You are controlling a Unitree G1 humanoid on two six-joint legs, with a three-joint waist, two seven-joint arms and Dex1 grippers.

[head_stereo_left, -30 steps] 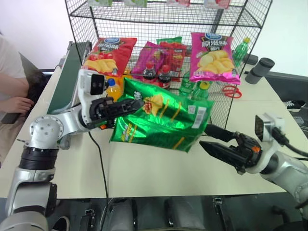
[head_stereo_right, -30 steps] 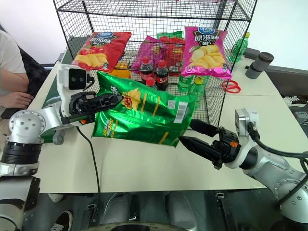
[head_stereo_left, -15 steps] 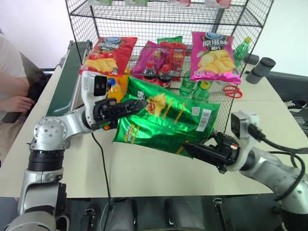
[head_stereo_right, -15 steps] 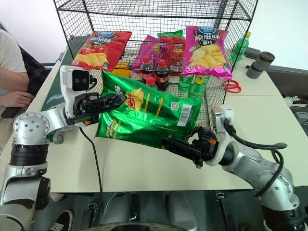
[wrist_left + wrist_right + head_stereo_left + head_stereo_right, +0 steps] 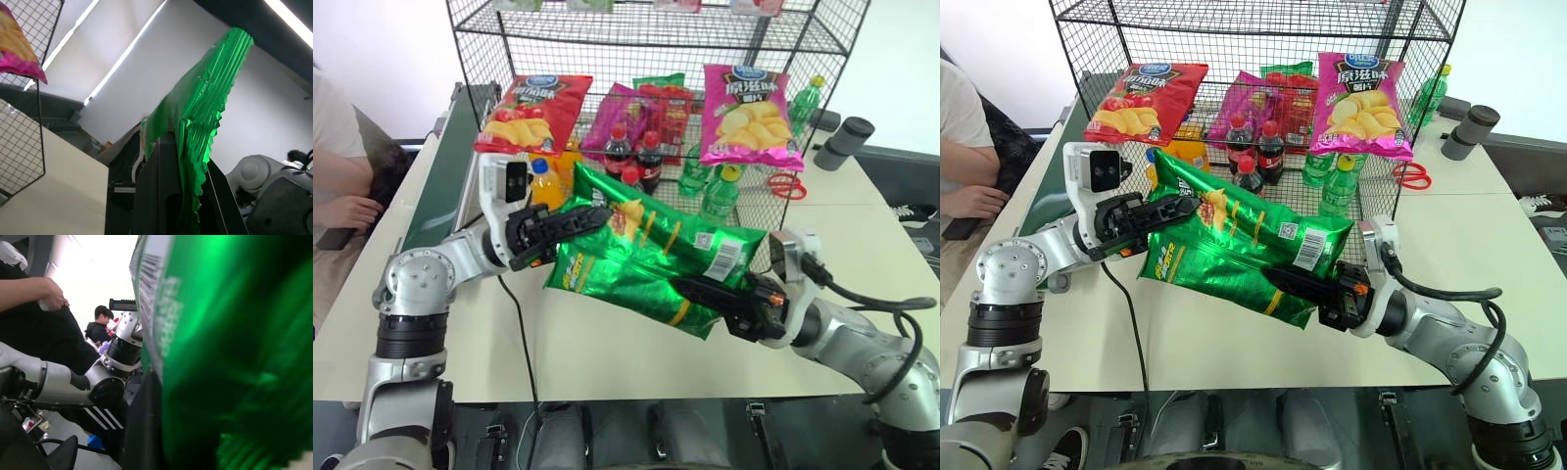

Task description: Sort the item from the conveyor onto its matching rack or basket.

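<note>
Both jaws pinching green crisp bag [image 5: 641, 259], left gripper [image 5: 570, 221] left seam, right gripper [image 5: 710, 291] lower edge, probably steadying it for the rack [image 5: 822, 59].

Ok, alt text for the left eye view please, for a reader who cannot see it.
Both grippers hold a green crisp bag above a table: the left gripper shut on its left edge, the right gripper shut on its lower right part. Behind stands a wire rack with red and pink crisp bags hung on its front.
</note>
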